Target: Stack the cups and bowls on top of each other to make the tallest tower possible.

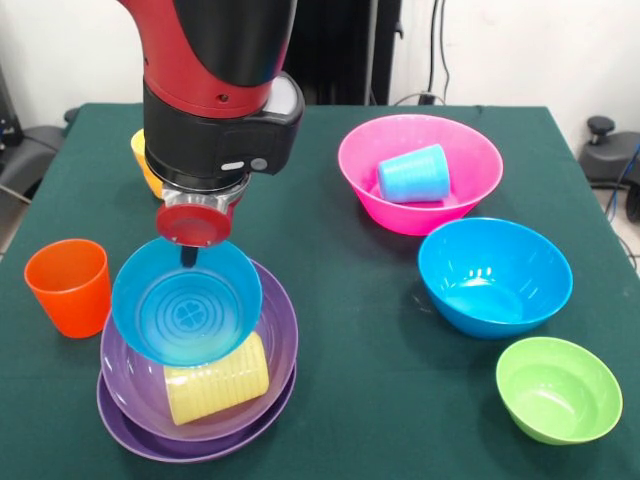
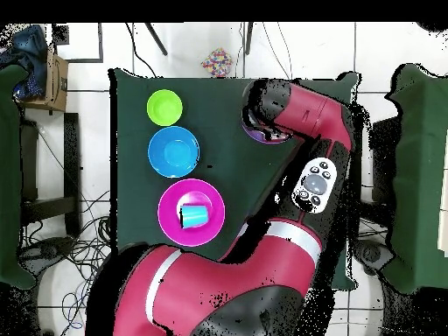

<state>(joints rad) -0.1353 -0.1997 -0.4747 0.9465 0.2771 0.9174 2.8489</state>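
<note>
My gripper [image 1: 188, 256] hangs from the red and black arm and is shut on the far rim of the small blue bowl [image 1: 186, 302]. The bowl tilts toward the camera above two nested purple bowls [image 1: 281, 335]. A pale yellow ribbed cup [image 1: 216, 380] lies on its side in the upper purple bowl, under the blue one. An orange cup [image 1: 68, 287] stands upright to the left. An amber-yellow cup [image 1: 139, 158] shows partly behind the arm; a second one is out of view. In the overhead view the arm hides the gripper and most of the purple bowls [image 2: 261, 138].
The big pink bowl [image 1: 472, 150] [image 2: 171, 203] holds the light blue cup [image 1: 413, 173] [image 2: 193, 215] on its side. The big blue bowl [image 1: 495, 275] [image 2: 173, 150] and the small green bowl [image 1: 558, 388] [image 2: 164, 108] stand upright at the right of the front view.
</note>
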